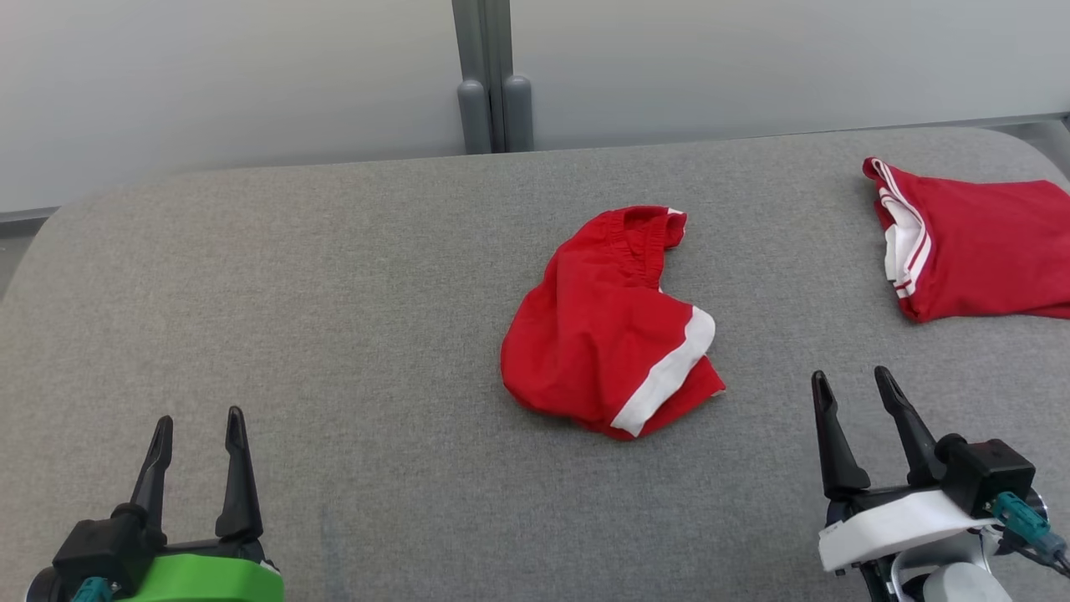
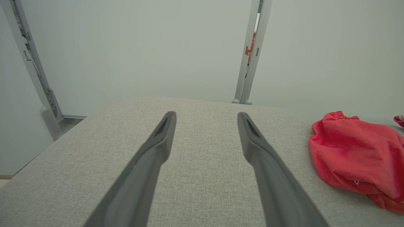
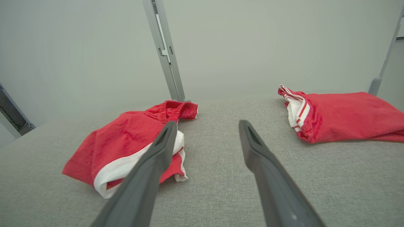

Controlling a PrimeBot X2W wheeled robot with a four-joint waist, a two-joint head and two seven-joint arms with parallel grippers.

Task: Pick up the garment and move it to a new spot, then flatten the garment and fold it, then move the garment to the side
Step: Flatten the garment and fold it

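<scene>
A crumpled red garment [image 1: 608,322] with a white hem band and an elastic waistband lies in the middle of the grey padded table [image 1: 334,293]. The left wrist view has the garment [image 2: 356,151] at its right side, and the right wrist view has the garment [image 3: 126,142] at its left, partly behind a finger. My left gripper [image 1: 199,431] hovers open at the near left, far from the cloth, nothing between its fingers [image 2: 157,148]. At the near right, my right gripper [image 1: 853,386] is open and empty, a short way right of the garment.
A second red garment [image 1: 978,238] with white and red stripes lies folded at the table's far right edge; the right wrist view has this folded garment [image 3: 341,113] ahead to the right. A grey post [image 1: 493,75] and pale wall panels stand behind the table.
</scene>
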